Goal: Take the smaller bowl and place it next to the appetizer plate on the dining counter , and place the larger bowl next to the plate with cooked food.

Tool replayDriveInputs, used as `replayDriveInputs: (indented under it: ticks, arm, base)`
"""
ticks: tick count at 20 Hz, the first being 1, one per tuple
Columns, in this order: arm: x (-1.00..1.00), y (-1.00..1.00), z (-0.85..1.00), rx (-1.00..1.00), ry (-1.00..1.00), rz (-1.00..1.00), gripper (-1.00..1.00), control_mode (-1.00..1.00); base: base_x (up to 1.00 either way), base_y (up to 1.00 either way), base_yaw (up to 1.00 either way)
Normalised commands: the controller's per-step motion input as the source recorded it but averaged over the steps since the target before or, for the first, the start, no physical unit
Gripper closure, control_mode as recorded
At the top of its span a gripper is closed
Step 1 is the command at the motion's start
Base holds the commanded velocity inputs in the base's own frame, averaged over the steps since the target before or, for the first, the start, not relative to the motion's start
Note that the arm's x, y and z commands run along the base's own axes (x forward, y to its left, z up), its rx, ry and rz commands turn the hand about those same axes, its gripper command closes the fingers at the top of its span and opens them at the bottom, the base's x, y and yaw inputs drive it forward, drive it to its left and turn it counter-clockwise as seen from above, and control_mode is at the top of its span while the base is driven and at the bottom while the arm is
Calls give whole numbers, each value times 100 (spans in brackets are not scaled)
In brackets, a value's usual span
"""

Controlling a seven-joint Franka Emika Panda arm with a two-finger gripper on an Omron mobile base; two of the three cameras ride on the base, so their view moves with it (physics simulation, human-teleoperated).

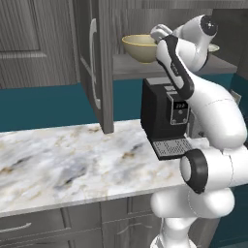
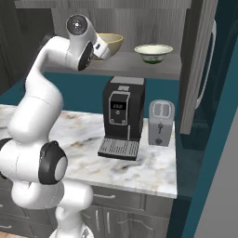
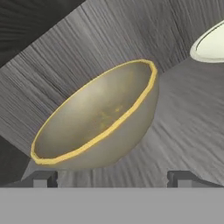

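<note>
The larger bowl (image 3: 96, 118), tan with a yellowish rim, stands on a shelf (image 2: 135, 69) inside an open wall cabinet. Its other sightings are the larger bowl (image 1: 139, 47) in the left base view and the larger bowl (image 2: 111, 42) in the right base view. My gripper (image 3: 111, 179) is raised to the shelf, open, its two fingertips (image 3: 43, 178) wide apart just short of the bowl, holding nothing. To the right on the same shelf stands the smaller bowl (image 2: 153, 52), cream-white, seen at the corner as the smaller bowl (image 3: 212, 43). The dining counter and both plates are out of view.
Under the shelf, a black coffee machine (image 2: 122, 116) and a silver toaster (image 2: 161, 123) stand on the marble worktop (image 1: 72, 160). The cabinet doors hang open: one on the left (image 1: 94, 63), one on the right (image 2: 204, 69).
</note>
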Motion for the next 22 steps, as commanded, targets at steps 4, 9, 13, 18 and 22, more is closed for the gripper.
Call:
replayDriveInputs:
  ticks: [4,9,13,18,22]
  arm:
    - [45,0,0,0,14,-4,-100,-100]
    - [54,5,0,0,14,-6,-100,-100]
    - [57,8,0,0,9,-6,-100,-100]
    - [35,5,-2,-2,5,-6,-100,-100]
    - [14,1,-17,-3,4,-9,100,-100]
  base:
    - [0,0,0]
    - [0,0,0]
    - [0,0,0]
    - [0,0,0]
    - [0,0,0]
